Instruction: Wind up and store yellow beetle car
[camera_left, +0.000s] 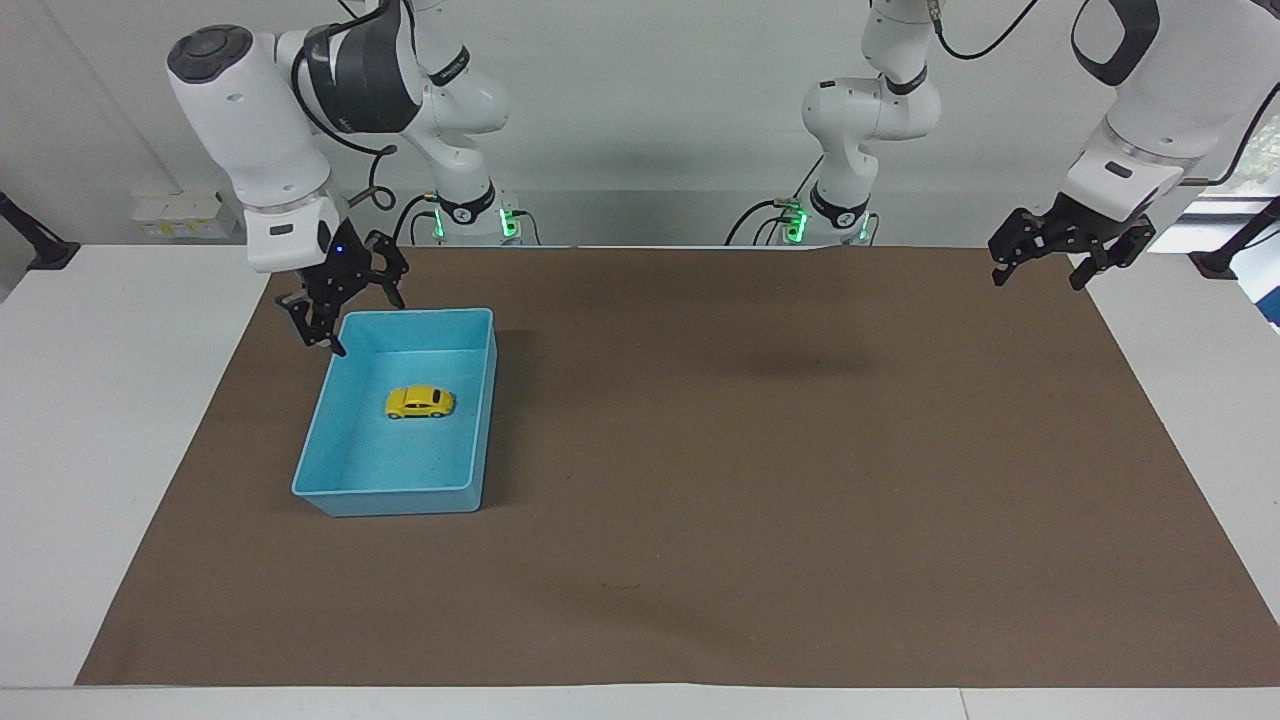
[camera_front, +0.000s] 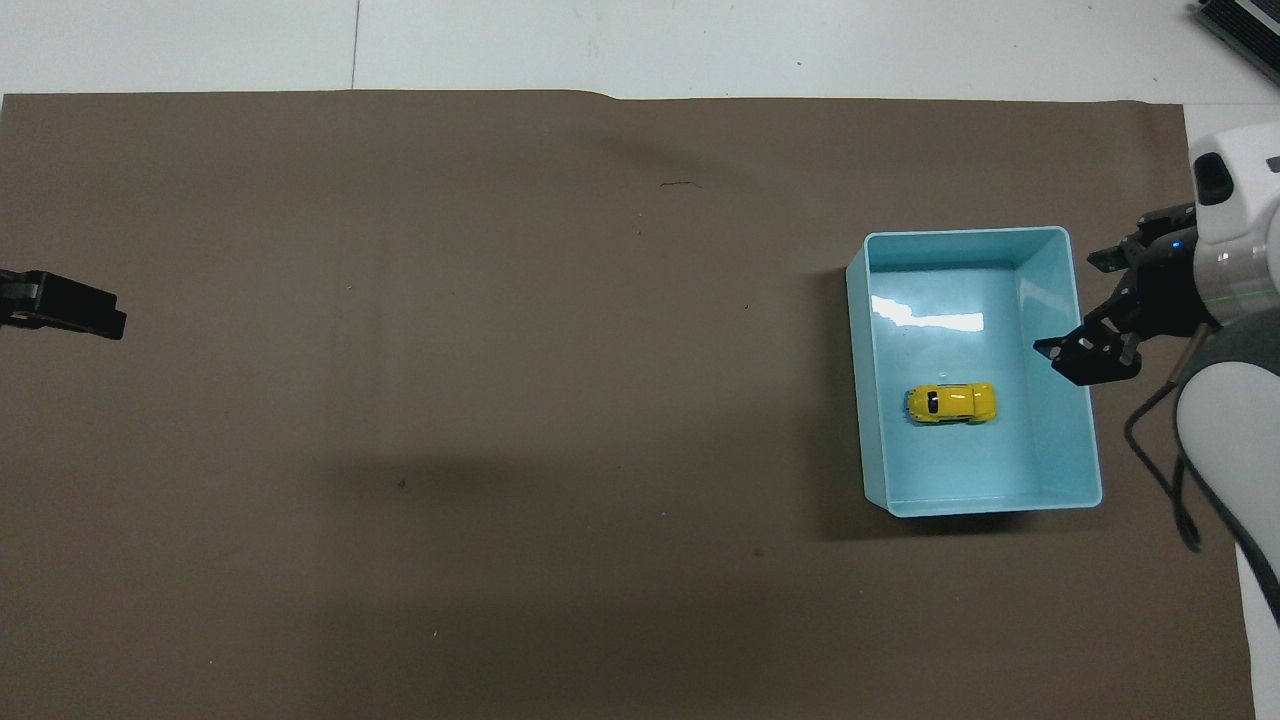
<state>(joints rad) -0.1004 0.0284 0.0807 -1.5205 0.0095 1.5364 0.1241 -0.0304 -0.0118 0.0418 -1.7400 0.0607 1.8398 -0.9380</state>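
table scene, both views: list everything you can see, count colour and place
yellow beetle car: one, bright yellow, on the floor of the blue tray, on its wheels
blue tray: one, light blue, on the brown mat toward the right arm's end of the table
brown mat: one, brown, covering most of the white table
right gripper: one, black, fingers open, raised over the tray's outer side rim, holding nothing
left gripper: one, black, fingers open, waiting over the mat's side at the left arm's end
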